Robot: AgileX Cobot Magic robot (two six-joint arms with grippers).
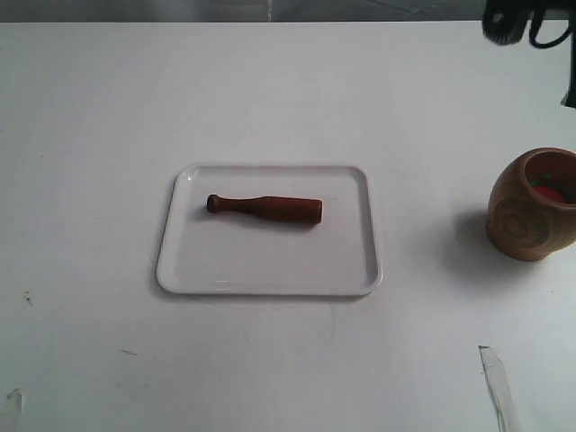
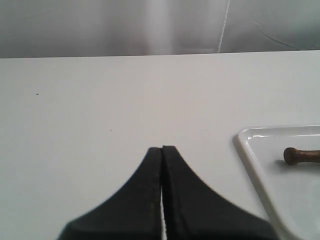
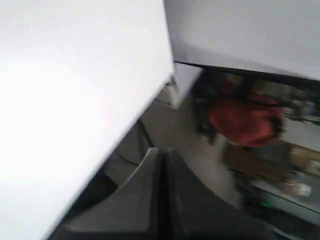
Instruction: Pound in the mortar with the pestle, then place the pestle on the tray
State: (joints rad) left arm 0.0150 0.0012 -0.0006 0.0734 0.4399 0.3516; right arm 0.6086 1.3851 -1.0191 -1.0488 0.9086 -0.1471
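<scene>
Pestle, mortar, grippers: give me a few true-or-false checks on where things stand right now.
1. The pestle lies on the tray. True.
2. The mortar stands on the tray. False: in the exterior view it stands on the table, right of the tray and apart from it.
3. The left gripper is shut and holds nothing. True.
4. The right gripper grips the pestle. False: it is shut and empty, and the pestle is free on the tray.
5. The mortar is empty. False: reddish bits show inside it.
</scene>
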